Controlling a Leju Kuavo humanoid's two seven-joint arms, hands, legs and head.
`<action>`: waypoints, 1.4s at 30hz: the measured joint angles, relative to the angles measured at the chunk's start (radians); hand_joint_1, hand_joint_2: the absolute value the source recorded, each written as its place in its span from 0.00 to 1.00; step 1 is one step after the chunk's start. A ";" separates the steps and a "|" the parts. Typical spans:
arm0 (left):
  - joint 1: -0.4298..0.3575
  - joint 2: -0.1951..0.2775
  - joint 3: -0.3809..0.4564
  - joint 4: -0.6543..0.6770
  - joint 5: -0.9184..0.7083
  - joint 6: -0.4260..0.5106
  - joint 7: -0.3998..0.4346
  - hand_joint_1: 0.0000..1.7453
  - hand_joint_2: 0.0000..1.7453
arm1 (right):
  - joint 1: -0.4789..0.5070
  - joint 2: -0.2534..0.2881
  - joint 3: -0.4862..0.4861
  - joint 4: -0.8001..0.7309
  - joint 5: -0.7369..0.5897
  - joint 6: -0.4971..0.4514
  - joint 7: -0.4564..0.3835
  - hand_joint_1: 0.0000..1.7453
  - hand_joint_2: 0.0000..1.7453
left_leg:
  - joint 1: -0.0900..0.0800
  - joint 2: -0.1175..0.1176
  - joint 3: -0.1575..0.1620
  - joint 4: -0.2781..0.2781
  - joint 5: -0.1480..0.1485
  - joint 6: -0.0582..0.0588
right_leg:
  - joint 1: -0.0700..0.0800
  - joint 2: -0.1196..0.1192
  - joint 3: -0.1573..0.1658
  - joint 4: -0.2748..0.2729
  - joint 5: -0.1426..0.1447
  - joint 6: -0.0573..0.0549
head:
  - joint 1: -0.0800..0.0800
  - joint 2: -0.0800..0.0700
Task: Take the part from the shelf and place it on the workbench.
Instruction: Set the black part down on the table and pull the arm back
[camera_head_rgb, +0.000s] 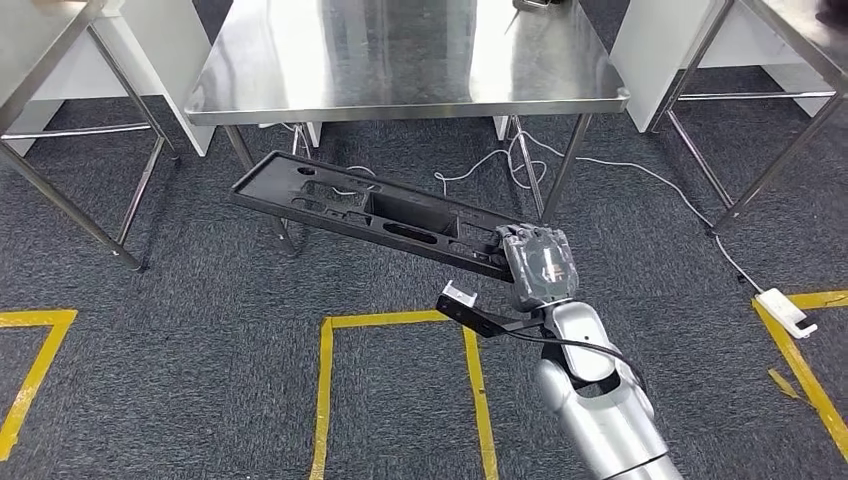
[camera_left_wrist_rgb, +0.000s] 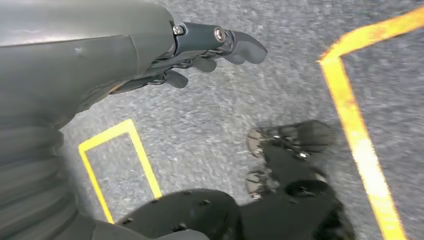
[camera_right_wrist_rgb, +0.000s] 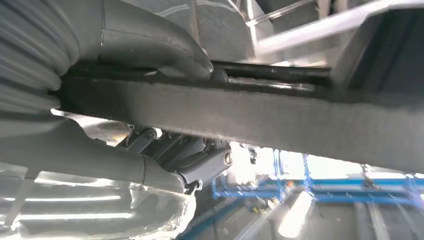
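carry step: right hand (camera_head_rgb: 540, 262) grips the part (camera_head_rgb: 380, 212) mid-frame; left hand (camera_left_wrist_rgb: 200, 55) hangs empty, fingers loosely apart; next, lift it onto the worktop (camera_head_rgb: 400, 60) above.

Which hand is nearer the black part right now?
Right. The right hand grips one end of the black part, held in the air. The left hand hangs over the carpet, holding nothing.

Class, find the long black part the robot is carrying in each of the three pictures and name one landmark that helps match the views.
Head view: black part at centre, held by the right hand.
Left wrist view: not in it.
Right wrist view: a dark bar across the picture, clasped by the fingers.
Shared landmark: the right hand.
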 joint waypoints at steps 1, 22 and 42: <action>-0.001 -0.001 0.000 0.000 -0.001 0.000 0.000 0.00 1.00 | 0.000 -0.002 0.000 0.000 0.000 0.000 0.000 0.92 1.00 | 0.002 0.000 0.006 -0.002 -0.004 -0.003 | -0.005 -0.002 -0.037 0.068 -0.022 0.004 | 0.000 0.000; -0.002 -0.003 0.006 0.000 -0.012 -0.003 0.014 0.00 1.00 | 0.025 -0.003 0.002 -0.007 -0.044 0.019 -0.001 0.92 1.00 | 0.018 -0.002 -0.114 0.208 -0.052 -0.051 | -0.021 -0.002 0.040 -0.072 0.041 -0.007 | -0.004 0.000; -0.003 -0.007 0.006 0.000 -0.021 -0.004 0.009 0.00 1.00 | 0.032 -0.015 0.002 -0.018 -0.075 0.055 -0.022 0.92 1.00 | 0.000 -0.006 0.048 0.025 -0.069 -0.050 | -0.037 -0.020 -0.030 -0.072 0.106 0.045 | -0.001 0.000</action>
